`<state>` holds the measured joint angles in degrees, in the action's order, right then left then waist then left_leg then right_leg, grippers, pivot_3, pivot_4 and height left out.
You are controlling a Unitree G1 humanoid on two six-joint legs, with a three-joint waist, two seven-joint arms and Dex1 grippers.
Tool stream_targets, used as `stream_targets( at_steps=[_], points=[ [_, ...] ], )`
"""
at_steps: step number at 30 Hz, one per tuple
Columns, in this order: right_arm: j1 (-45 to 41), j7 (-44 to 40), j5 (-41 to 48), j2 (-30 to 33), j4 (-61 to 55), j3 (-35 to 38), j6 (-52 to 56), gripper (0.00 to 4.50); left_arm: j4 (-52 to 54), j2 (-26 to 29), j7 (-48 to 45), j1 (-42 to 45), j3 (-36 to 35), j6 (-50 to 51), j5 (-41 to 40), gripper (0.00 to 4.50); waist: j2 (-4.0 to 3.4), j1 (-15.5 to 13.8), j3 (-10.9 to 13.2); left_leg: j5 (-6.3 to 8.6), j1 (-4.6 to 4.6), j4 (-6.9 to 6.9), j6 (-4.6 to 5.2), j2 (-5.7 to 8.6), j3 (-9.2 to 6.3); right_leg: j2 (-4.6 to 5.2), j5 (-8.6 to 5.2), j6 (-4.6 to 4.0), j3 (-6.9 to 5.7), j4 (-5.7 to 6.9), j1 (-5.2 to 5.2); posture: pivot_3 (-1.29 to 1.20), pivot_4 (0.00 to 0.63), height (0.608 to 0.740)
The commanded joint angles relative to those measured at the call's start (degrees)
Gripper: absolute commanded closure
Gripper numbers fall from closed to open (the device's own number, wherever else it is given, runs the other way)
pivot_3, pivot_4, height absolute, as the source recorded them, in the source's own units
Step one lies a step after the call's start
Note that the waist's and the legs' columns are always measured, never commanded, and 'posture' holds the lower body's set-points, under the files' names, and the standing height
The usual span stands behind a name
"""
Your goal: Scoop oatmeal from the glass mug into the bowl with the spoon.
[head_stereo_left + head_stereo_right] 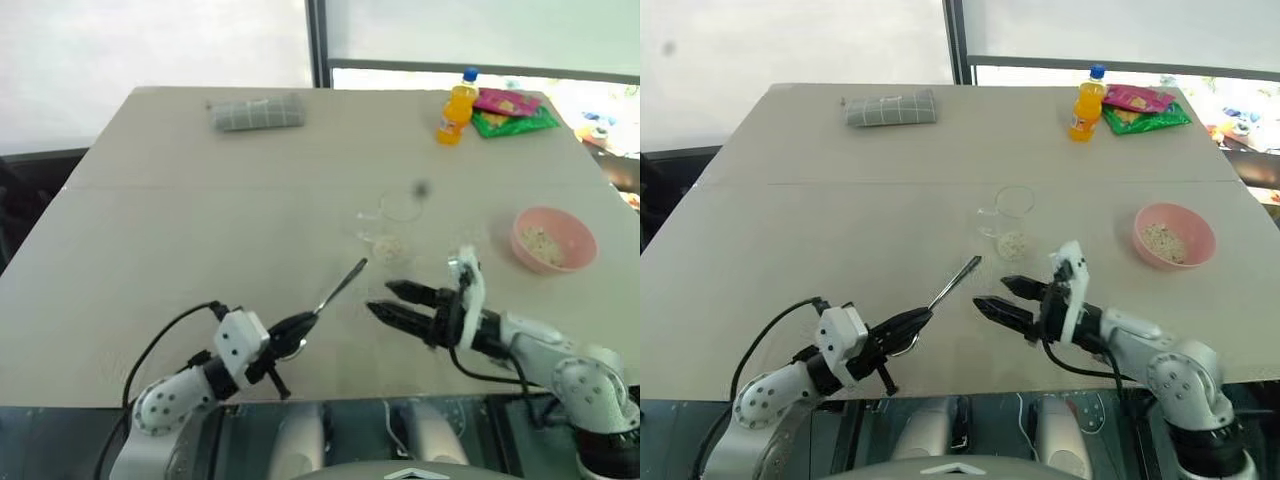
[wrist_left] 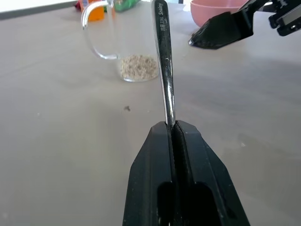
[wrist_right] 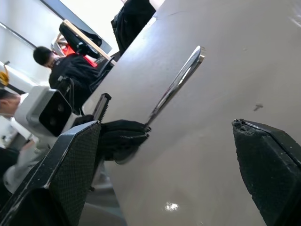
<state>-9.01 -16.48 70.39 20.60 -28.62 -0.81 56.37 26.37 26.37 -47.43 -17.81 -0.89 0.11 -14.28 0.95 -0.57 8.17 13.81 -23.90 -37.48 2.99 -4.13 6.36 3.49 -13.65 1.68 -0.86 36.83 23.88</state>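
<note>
One slim, shiny metal spoon (image 2: 164, 70) sticks out forward and up over the table, its flat handle end free in the air and its scoop end at the left gripper (image 1: 908, 322), whose two black fingers are pressed tight together on it. Just past the handle tip stands one clear glass mug (image 1: 1012, 222) with a curved side handle, upright on the table, a small patch of pale, flaky oatmeal (image 2: 138, 67) lying at its bottom. To the right of the mug, well apart from it, sits one round, shallow pink bowl (image 1: 1174, 236) with more grainy oat bits inside. The right gripper (image 1: 1005, 299) hangs level beside the spoon, near it but not touching, its two textured black fingers spread wide with nothing between them. The table (image 1: 840, 230) is smooth and beige. At its far edge are one orange bottle (image 1: 1086, 104) with a blue cap, crinkly green and pink packets (image 1: 1145, 108) beside it, and one grey checked folded cloth (image 1: 890, 108).
</note>
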Motion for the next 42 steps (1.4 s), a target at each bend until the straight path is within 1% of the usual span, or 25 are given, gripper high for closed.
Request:
stream_targets(
  at_steps=[1,5,10,13,17,18,20,21,26,27,30,31,32,34,35,38,42],
  points=[
    [-3.9,5.3,4.1,-3.4,1.3,-1.3,1.5,0.0,-0.3,0.4,0.5,2.3,2.2,-1.5,1.3,4.45,-0.01,0.1,0.0,0.0,0.0,0.0,0.0,-0.01,0.0,-0.03,0.0,0.0,0.0,0.0,0.0,0.0,0.15,0.74],
    [-6.3,7.8,2.6,-5.7,3.5,-2.5,2.1,0.0,-1.1,0.8,0.4,4.1,3.8,-2.1,1.6,4.45,0.0,0.1,0.0,0.0,0.0,0.01,0.0,-0.06,-0.04,-0.15,0.0,0.01,-0.01,0.0,-0.01,0.0,0.15,0.74],
    [-7.2,8.7,1.6,-6.3,4.9,-2.4,2.0,0.0,-2.3,1.2,0.4,4.9,4.4,-2.9,1.8,4.45,0.0,0.3,0.0,-0.01,0.01,0.01,0.01,-0.06,0.01,-0.15,0.01,0.02,0.02,0.01,0.0,0.0,0.15,0.74],
    [-6.9,9.6,1.2,-6.7,4.8,-1.7,1.3,0.77,-2.8,1.5,0.3,4.8,4.5,-3.4,1.7,4.5,0.0,0.6,0.0,-0.01,0.02,0.01,0.0,-0.07,0.0,-0.18,0.01,0.02,0.02,0.02,0.0,0.0,0.15,0.74],
    [-6.6,10.4,0.9,-6.9,4.7,-1.3,1.1,2.66,-3.1,1.5,0.3,4.7,4.4,-3.3,1.1,4.5,0.0,1.1,0.0,-0.01,0.02,0.01,0.0,-0.07,0.0,-0.18,0.01,0.03,0.02,0.02,-0.01,0.0,0.15,0.74],
    [-6.6,10.4,0.8,-7.0,4.6,-1.3,1.0,3.03,-3.1,1.5,0.1,4.7,4.4,-3.2,0.7,4.5,0.0,1.2,0.0,-0.01,0.02,0.01,0.0,-0.08,0.01,-0.18,0.01,0.03,0.02,0.02,-0.01,0.0,0.15,0.74],
    [-6.7,10.5,0.5,-7.1,4.6,-1.2,0.9,4.15,-2.9,1.5,-0.2,4.6,4.3,-2.7,-0.2,4.5,-0.01,1.3,0.0,-0.01,0.02,0.01,0.0,-0.08,0.0,-0.18,0.01,0.03,0.02,0.02,0.0,0.0,0.15,0.74],
    [-6.8,10.4,0.4,-7.1,4.6,-1.2,0.9,4.44,-2.8,1.5,-0.3,4.5,4.3,-2.5,-0.7,4.5,-0.02,1.4,0.0,-0.01,0.02,0.01,0.0,-0.08,0.0,-0.19,0.01,0.03,0.02,0.02,0.0,0.0,0.15,0.74],
    [-6.9,10.4,0.7,-7.2,4.7,-1.1,1.2,4.44,-2.4,1.8,-0.7,3.9,4.0,-1.7,-2.5,4.5,-0.02,1.4,0.0,-0.01,0.04,0.01,0.0,-0.1,-0.01,-0.23,0.01,0.03,0.03,0.04,-0.01,0.0,0.15,0.74],
    [-6.8,10.4,1.1,-7.1,4.6,-1.0,1.3,4.5,-2.3,1.6,-0.2,3.9,3.8,-1.7,-2.6,3.85,-0.01,1.4,0.0,-0.01,0.04,0.02,0.0,-0.11,0.0,-0.23,0.01,0.03,0.04,0.04,-0.01,0.0,0.15,0.74],
    [-6.1,10.6,3.7,-6.4,3.9,0.5,1.9,4.5,-2.0,0.8,1.9,3.8,2.5,-1.7,-3.1,2.88,-0.01,1.4,0.0,-0.01,0.04,0.01,0.0,-0.1,0.0,-0.22,0.01,0.03,0.04,0.04,-0.01,0.0,0.15,0.74],
    [-5.8,10.8,4.7,-6.0,3.7,1.1,2.1,4.5,-2.0,0.5,2.5,3.7,2.0,-1.8,-3.3,2.37,-0.01,1.3,0.0,-0.01,0.04,0.01,0.0,-0.1,0.0,-0.22,0.01,0.03,0.04,0.04,-0.01,0.0,0.15,0.74],
    [-5.0,11.0,6.8,-4.9,3.4,2.7,2.3,4.5,-2.5,0.3,4.2,3.5,0.8,-2.4,-2.0,2.06,-0.01,1.3,0.0,-0.01,0.04,0.01,0.0,-0.1,0.0,-0.22,0.01,0.03,0.04,0.04,-0.01,0.0,0.15,0.74],
    [-3.0,12.0,11.1,-2.5,2.9,5.8,2.6,4.5,-3.1,-0.1,6.4,2.8,-0.9,-2.1,-1.5,2.06,-0.01,1.3,0.0,-0.01,0.04,0.01,0.0,-0.09,-0.01,-0.22,0.01,0.03,0.05,0.03,-0.02,0.0,0.15,0.74],
    [-1.4,12.4,14.0,-0.7,2.6,8.0,2.4,4.5,-3.8,-0.8,7.9,3.8,-1.7,-0.8,-2.2,2.06,-0.01,1.3,0.0,-0.01,0.04,0.02,0.0,-0.09,0.0,-0.21,0.01,0.03,0.06,0.03,-0.03,0.0,0.15,0.74],
    [2.4,13.7,19.9,3.9,2.0,12.2,1.6,4.5,-6.9,-3.0,10.7,9.1,-2.0,1.2,-3.2,2.06,-0.02,0.8,0.0,-0.01,0.02,0.01,0.01,-0.06,-0.02,-0.16,0.0,0.04,0.05,0.01,-0.05,0.0,0.15,0.74],
    [6.0,17.5,23.8,6.5,2.1,15.5,-1.2,4.5,-14.0,-6.4,10.4,18.6,1.1,0.0,-2.0,2.06,0.04,1.0,0.0,-0.01,0.11,-0.03,0.01,-0.05,-0.03,-0.26,0.02,0.06,0.07,0.03,-0.13,0.0,0.15,0.74]
  ],
)
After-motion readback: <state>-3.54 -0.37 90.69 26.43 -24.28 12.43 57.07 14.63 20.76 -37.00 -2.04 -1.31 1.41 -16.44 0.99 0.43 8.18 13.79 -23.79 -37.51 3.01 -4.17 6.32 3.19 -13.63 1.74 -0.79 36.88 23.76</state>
